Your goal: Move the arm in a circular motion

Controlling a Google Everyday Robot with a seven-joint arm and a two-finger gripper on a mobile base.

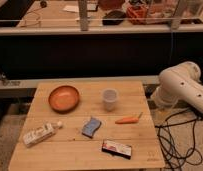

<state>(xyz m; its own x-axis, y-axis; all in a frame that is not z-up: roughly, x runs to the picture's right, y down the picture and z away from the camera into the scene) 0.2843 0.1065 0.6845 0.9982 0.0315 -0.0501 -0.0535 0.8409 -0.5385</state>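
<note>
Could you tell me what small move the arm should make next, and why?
Probably start curving the arm upward, beginning a circle clear of the table: its segments sit beside the table's right edge, and the gripper is in view.

One each on the table (70, 147): bowl (64, 97), cup (110, 99), carrot (127, 120), sponge (91, 127), bottle (40, 134), packet (116, 148). One arm (182, 87) at three o'clock, gripper in view.
</note>
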